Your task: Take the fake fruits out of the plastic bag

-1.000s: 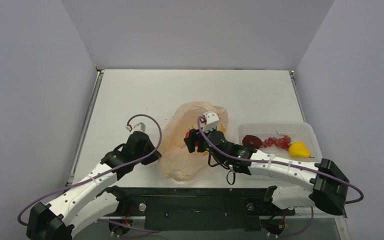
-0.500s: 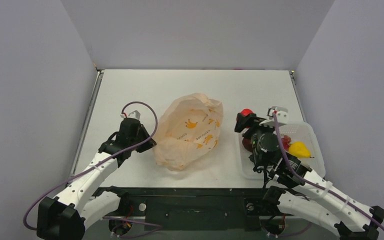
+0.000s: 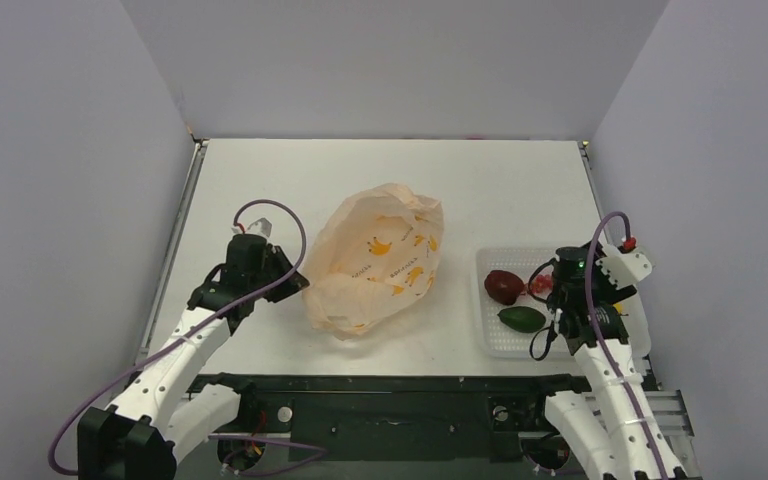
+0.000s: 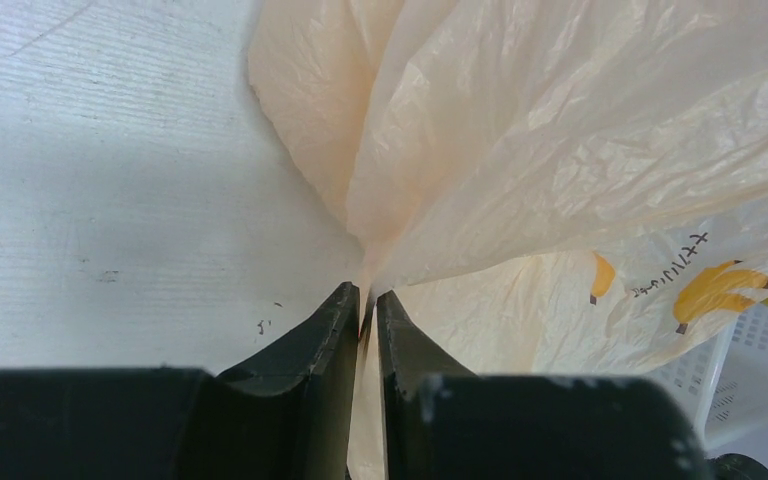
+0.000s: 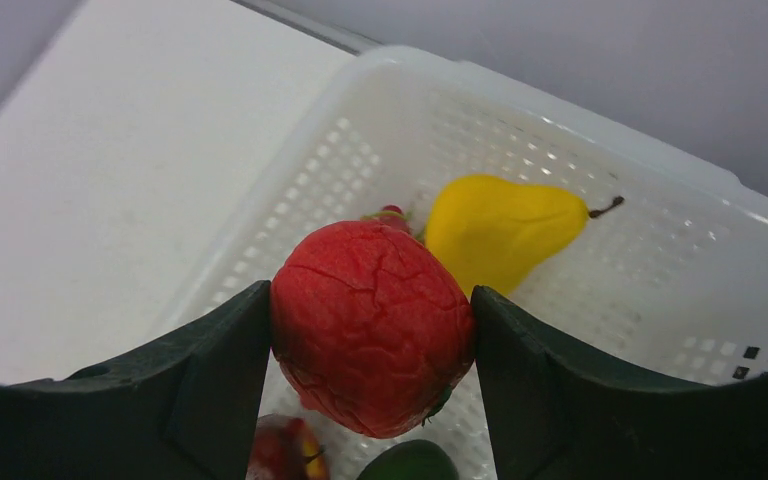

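2 arms, 1 bag and 1 tray, listed left to right.

1. Left gripper (image 4: 365, 305): jaws almost shut, pinching a thin fold at the left near edge of the plastic bag (image 3: 380, 260), low over the table (image 3: 290, 180).

2. Plastic bag: crumpled, pale peach with yellow bananas, lying mid-table and apart from the tray. Whether any fruit remains inside cannot be told.

3. White tray (image 3: 492, 346): right of the bag, near the table's right edge. It holds 4 items: a dark maroon fruit (image 3: 503, 286) at the left, a green avocado (image 3: 521, 319) nearer, red berries (image 3: 540, 285) just right of the maroon fruit, and a yellow pear-shaped piece (image 5: 500, 225) further right.

4. Right gripper (image 5: 368, 310): fingers spread to the width of the red ball (image 5: 370, 345) and clamped on both its sides. The ball hangs above the tray floor, over the gap between the pear-shaped piece and the avocado.

Step in hand, as judged: depositing the ball in the tray. A round ball rolls, so it is best lowered close to a bare patch of tray floor before the fingers part. They should open slowly and lift straight up, clear of the other fruits. The left pinch should hold steady so the bag stays put for any next reach.
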You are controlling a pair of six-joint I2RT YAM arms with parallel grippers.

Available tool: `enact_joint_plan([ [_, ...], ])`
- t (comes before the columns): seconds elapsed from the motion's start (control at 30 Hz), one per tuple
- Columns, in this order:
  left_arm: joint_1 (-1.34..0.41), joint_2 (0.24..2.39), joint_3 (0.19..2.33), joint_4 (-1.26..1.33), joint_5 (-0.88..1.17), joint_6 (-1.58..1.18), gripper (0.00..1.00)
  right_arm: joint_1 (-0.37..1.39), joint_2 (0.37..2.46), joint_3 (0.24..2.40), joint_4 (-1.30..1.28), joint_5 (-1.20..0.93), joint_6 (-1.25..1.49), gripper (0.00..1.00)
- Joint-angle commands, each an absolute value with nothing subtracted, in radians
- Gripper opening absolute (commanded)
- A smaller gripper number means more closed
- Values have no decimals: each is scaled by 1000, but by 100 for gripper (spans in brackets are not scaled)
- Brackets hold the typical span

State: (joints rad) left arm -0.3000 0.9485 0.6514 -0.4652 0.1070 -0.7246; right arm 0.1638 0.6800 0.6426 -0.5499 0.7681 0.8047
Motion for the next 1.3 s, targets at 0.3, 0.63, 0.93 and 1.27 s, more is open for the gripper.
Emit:
enact_joint_plan([
  [0.3, -267, 869, 728, -488, 154, -703, 19, -83, 911, 522, -568, 434, 896, 0],
  [0.63, -261, 742, 866, -602, 164, -690, 54, -86, 988, 474, -470, 348, 866, 15],
  [0.93, -261, 647, 1018, -666, 147, -676, 73, -84, 902, 505, -566, 312, 837, 79],
  [1.27, -261, 614, 1176, -730, 118, -644, 79, -40, 681, 627, -733, 405, 823, 85],
])
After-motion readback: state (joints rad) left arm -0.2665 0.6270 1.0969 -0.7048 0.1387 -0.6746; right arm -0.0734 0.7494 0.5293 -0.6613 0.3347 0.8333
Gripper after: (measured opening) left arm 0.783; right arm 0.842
